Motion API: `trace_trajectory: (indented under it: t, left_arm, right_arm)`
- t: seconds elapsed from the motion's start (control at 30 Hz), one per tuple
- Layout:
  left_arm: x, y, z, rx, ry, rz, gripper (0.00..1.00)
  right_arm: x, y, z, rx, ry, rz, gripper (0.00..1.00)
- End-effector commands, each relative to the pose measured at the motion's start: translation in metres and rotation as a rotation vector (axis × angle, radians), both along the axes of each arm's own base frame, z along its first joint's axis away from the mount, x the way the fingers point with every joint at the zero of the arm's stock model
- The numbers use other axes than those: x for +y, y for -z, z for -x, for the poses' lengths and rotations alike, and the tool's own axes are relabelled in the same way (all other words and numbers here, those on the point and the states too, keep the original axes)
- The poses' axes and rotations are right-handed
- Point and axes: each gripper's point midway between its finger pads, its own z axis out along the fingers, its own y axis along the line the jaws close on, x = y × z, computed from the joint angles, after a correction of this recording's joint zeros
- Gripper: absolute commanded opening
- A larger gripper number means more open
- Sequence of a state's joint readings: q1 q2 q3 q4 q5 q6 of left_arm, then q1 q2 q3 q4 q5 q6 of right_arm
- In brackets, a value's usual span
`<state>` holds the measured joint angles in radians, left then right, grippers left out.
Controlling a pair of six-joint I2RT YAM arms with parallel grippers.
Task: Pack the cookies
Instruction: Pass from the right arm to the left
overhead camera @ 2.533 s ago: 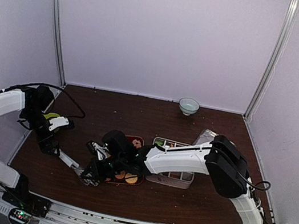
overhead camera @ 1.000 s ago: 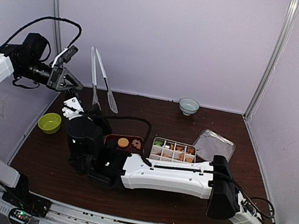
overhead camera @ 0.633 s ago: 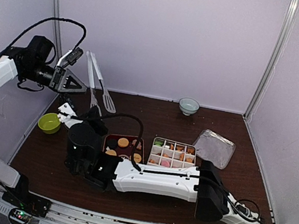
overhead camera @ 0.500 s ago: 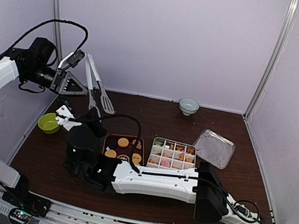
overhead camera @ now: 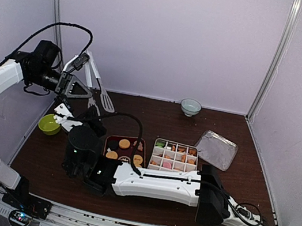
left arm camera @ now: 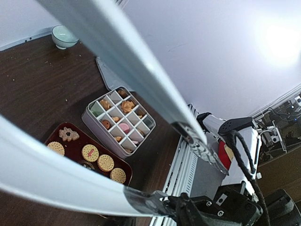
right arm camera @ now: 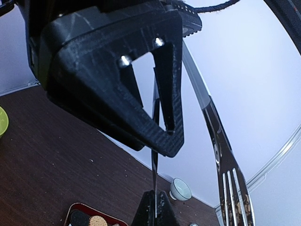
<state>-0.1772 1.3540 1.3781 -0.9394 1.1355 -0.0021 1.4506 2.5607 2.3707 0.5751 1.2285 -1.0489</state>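
Cookies [overhead camera: 125,143] lie flat in red tray [left arm camera: 79,140] and divided box [left arm camera: 101,133].

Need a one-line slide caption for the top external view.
Right gripper holds the tongs raised at left; cookies sit in the red tray and the compartment box.

Centre frame, cookies [overhead camera: 124,143] lie on a tray [overhead camera: 115,139] left of the divided box [overhead camera: 175,154] (just beside it), with a bowl [overhead camera: 190,106] above.

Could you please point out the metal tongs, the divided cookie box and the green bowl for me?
metal tongs [left arm camera: 115,47], left wrist view, middle of the upper arm.
divided cookie box [left arm camera: 103,136], left wrist view, its grey outer side wall.
green bowl [overhead camera: 49,124], top external view, its inner surface.
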Motion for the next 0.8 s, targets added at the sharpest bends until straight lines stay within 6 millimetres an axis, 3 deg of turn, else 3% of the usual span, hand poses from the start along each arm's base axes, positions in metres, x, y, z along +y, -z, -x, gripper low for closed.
trace_trajectory:
  t: [0.0,0.23,0.43,0.57,0.63,0.7,0.77]
  left_arm:
    - [-0.005,-0.01,-0.01,-0.051,0.009,0.04,0.32]
    - [-0.006,-0.012,-0.015,-0.047,-0.01,0.045,0.32]
    - [-0.004,-0.008,-0.014,-0.046,-0.026,0.027,0.0]
    - [-0.004,-0.004,-0.019,-0.039,-0.044,0.018,0.0]
    - [-0.004,-0.003,-0.021,-0.034,-0.048,0.022,0.0]
    - [-0.005,-0.004,-0.023,-0.035,-0.048,0.022,0.0]
    - [-0.005,-0.007,-0.025,-0.043,-0.046,0.023,0.0]
  right_arm:
    - [0.004,-0.008,0.007,-0.013,-0.023,-0.031,0.0]
    - [0.012,-0.002,0.011,-0.029,-0.039,0.015,0.0]
    - [0.011,-0.002,0.012,-0.03,-0.037,0.025,0.0]
    - [0.012,-0.004,0.014,-0.034,-0.041,0.021,0.2]
    - [0.013,-0.003,0.015,-0.035,-0.044,0.019,0.35]
    - [0.013,-0.001,0.018,-0.035,-0.048,0.017,0.58]
    - [0.015,0.003,0.02,-0.034,-0.053,0.027,0.7]
